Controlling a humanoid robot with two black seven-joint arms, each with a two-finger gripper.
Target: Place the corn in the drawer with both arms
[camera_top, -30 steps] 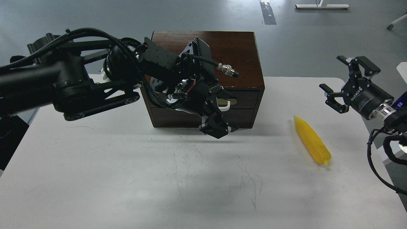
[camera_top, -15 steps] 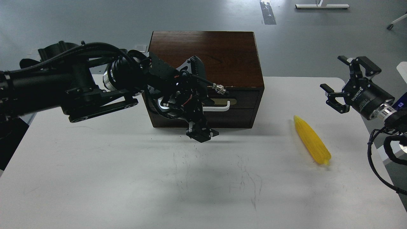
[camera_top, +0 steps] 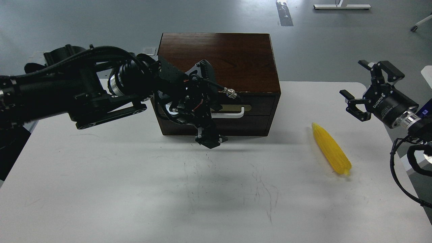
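Observation:
The yellow corn point(camera_top: 331, 149) lies on the white table at the right, pointing away from me. The dark brown wooden box point(camera_top: 219, 55) stands at the table's back middle. Its upper drawer point(camera_top: 258, 105) is shut, with a brass plate and a white bar handle point(camera_top: 231, 115). My left gripper point(camera_top: 208, 137) hangs in front of the box's lower front, just below and left of the handle; its fingers are dark and bunched. My right gripper point(camera_top: 355, 86) is open and empty, above the table's right edge, behind and to the right of the corn.
The white table point(camera_top: 135, 189) carries only the box and the corn, with faint scuff marks in the middle. My left arm's thick links point(camera_top: 77, 94) cover the box's left front. Grey floor lies beyond the table.
My left gripper has moved left and slightly down across the box front, uncovering most of the white handle. The right gripper and the corn have stayed in place.

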